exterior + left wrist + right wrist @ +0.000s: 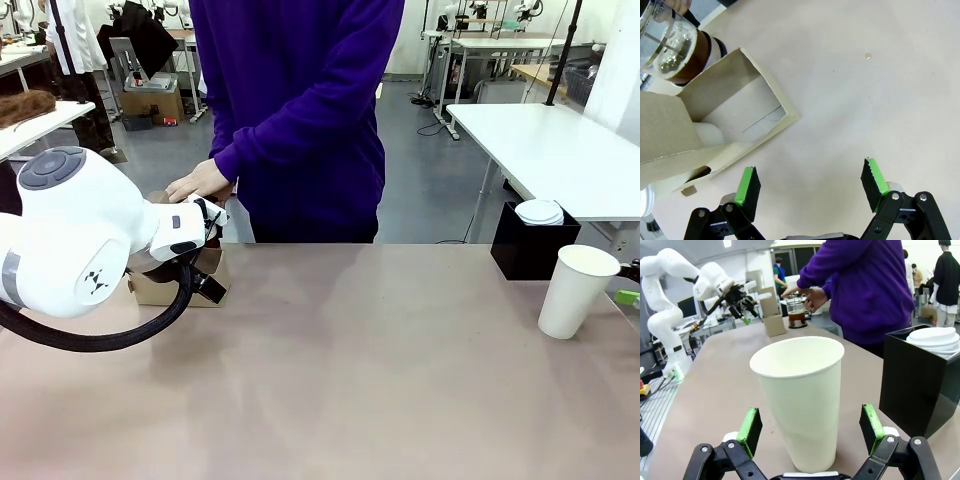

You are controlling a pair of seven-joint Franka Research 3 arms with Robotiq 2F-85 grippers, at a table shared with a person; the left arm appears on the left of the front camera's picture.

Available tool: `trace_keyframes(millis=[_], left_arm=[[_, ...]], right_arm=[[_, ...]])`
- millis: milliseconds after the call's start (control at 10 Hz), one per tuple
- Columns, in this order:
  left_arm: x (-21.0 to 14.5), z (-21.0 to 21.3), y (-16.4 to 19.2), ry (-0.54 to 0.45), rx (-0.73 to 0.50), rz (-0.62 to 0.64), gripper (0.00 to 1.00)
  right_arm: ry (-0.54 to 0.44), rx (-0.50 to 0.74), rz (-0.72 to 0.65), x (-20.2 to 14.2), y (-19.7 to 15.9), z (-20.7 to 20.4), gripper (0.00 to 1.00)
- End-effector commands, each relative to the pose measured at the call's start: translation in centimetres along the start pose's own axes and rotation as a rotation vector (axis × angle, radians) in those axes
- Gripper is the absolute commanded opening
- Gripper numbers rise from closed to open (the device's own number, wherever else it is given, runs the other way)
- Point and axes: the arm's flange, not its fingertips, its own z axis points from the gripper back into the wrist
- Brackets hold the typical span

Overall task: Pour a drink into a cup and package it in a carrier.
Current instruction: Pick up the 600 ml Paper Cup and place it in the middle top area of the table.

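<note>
On the desk point(330, 370), right side: paper cup point(800, 405) in front of spread fingers

The white paper cup stands upright and open-topped near the desk's right edge, with the right end effector point(810, 412) just short of it. Its jaws are spread wide: the green pads point(751, 427) are still short of the cup, and a gap shows between each pad and the cup wall, so nothing is pinched. Just beside the cup, toward the far edge, a black box point(530, 250) holds a stack of white lids point(540, 211).

Well apart, at the desk's far left corner, sits the brown cardboard carrier point(740, 110), its upright panel rising above the low tray. The left end effector point(810, 170) hangs over bare desk just beside the carrier, jaws spread and with nothing between them.

Next to the carrier stands a clear jug point(796, 310); the dark brown drink point(796, 317) fills only its lower part. Whether jug and carrier touch, I cannot tell. The person's hands point(812, 297) are on the jug, one at its side and one at its top
</note>
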Motion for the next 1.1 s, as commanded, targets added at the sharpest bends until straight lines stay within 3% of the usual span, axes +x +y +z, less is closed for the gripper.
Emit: trace_keyframes(millis=[0, 1000], left_arm=[[0.0, 0.0, 0.0, -0.001, -0.001, -0.001, 1.00], [0.0, 0.0, 0.0, -0.001, -0.001, -0.001, 1.00]], right_arm=[[0.010, -0.015, 0.022, -0.5, 0.5, -1.4, 1.00], [-0.006, -0.008, 0.013, -2.3, 0.7, -6.4, 1.00]])
